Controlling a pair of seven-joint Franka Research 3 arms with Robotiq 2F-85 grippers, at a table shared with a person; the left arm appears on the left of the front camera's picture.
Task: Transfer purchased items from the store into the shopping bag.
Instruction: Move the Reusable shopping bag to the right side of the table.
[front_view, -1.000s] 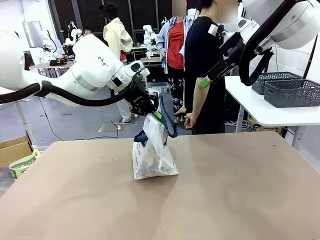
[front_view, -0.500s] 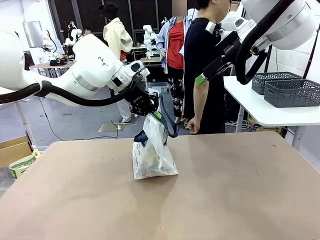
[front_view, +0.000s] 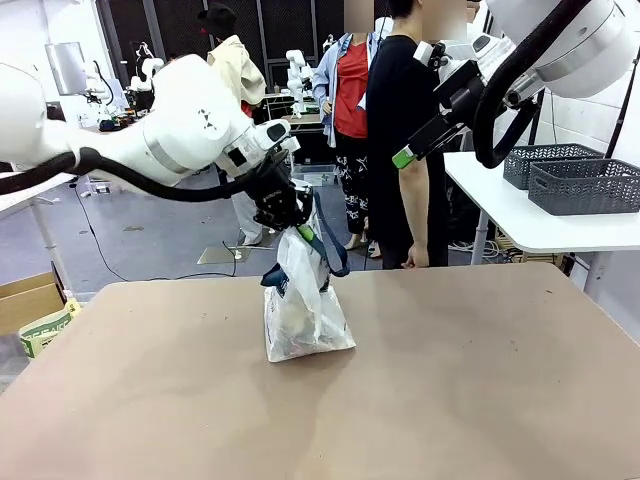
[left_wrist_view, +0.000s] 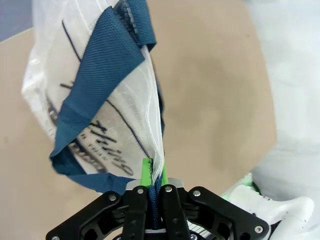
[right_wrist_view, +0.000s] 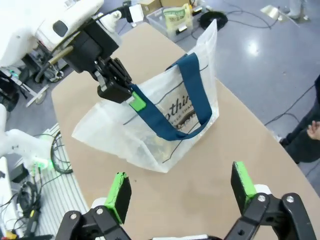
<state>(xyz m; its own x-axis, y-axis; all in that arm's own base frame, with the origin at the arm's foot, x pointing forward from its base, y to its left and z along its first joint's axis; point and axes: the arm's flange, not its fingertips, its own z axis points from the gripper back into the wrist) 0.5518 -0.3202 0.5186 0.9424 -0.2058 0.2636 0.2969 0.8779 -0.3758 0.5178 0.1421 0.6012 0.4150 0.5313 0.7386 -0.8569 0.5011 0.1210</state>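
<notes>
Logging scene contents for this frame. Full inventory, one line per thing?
shopping bag: one, translucent clear with navy strap handles and dark script lettering, standing on the table left of centre, top edge lifted.
purchased items: a few dim shapes inside the bag's bottom; number and colour cannot be told.
table: one, tan-brown, under the bag.
baskets: two, dark grey slotted, on a white side table at the right.
cardboard box: one, brown, on the floor at the far left.
person: one, black top, standing at the table's far side, arm hanging down.
left gripper: black with green pads, shut on the bag's top edge and strap.
right gripper: black with green pads, open, raised above the table.
</notes>
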